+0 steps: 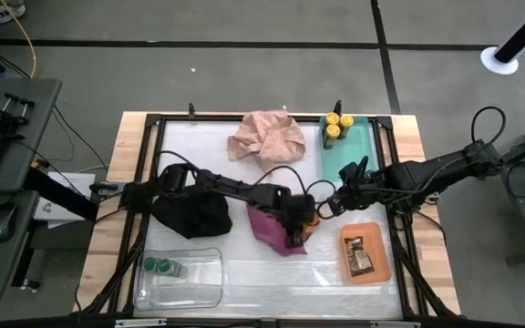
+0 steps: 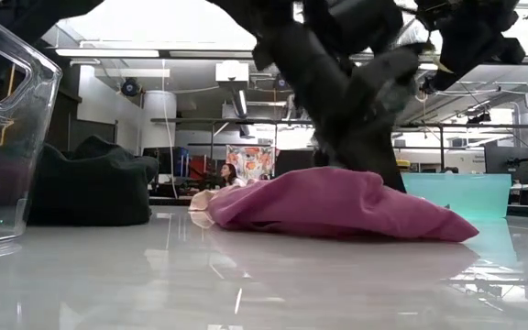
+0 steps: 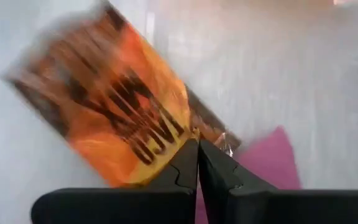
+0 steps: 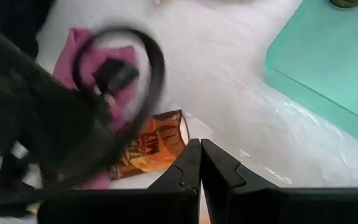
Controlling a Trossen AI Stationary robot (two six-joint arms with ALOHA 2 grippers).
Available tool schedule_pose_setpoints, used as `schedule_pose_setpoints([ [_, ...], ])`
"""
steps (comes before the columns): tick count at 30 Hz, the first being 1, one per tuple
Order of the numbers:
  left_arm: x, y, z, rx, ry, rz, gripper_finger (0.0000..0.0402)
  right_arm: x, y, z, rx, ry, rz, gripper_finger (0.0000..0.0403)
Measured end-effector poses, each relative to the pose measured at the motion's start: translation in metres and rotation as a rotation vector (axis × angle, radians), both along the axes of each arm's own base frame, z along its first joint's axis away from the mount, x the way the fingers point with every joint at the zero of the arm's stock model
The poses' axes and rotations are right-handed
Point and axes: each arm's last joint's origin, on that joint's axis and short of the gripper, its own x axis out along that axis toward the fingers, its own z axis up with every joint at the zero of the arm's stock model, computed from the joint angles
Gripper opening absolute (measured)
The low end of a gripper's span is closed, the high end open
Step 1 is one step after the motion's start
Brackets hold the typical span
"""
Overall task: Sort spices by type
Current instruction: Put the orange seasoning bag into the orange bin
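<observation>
Packet point(image 3: 114, 102) sits right at my left gripper point(image 3: 197, 163), whose jaws are pressed together on its near edge, beside the magenta cloth point(image 1: 267, 223) mid-table. Its long axis slants away from my fingers. My right gripper point(image 4: 199, 163) hangs just beyond, closed on nothing. The orange tray point(image 1: 378, 266) lies to the right.
</observation>
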Motion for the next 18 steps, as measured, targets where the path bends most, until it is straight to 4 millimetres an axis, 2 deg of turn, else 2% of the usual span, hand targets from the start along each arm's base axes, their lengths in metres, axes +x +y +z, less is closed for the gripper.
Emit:
schedule_pose_setpoints([
  [5, -0.011, 0.03, 0.052, 0.032, -0.06, 0.069, 0.0, 0.0, 0.001, 0.0, -0.03, 0.034, 0.103, 0.0],
  [7, -0.023, 0.042, 0.076, 0.044, -0.046, 0.09, 0.0, 0.001, 0.001, 0.0, -0.049, 0.037, 0.158, 0.0],
  [10, -0.048, 0.05, 0.117, 0.069, -0.035, 0.123, 0.0, 0.009, 0.003, 0.003, -0.086, -0.021, 0.278, 0.0002],
  [14, -0.084, 0.04, 0.178, 0.175, -0.148, 0.138, 0.0, 0.027, 0.002, -0.006, -0.005, -0.115, 0.391, 0.0036],
  [18, -0.121, 0.022, 0.214, 0.18, -0.361, 0.126, 0.0, 0.042, -0.003, -0.029, 0.045, -0.085, 0.39, 0.0113],
])
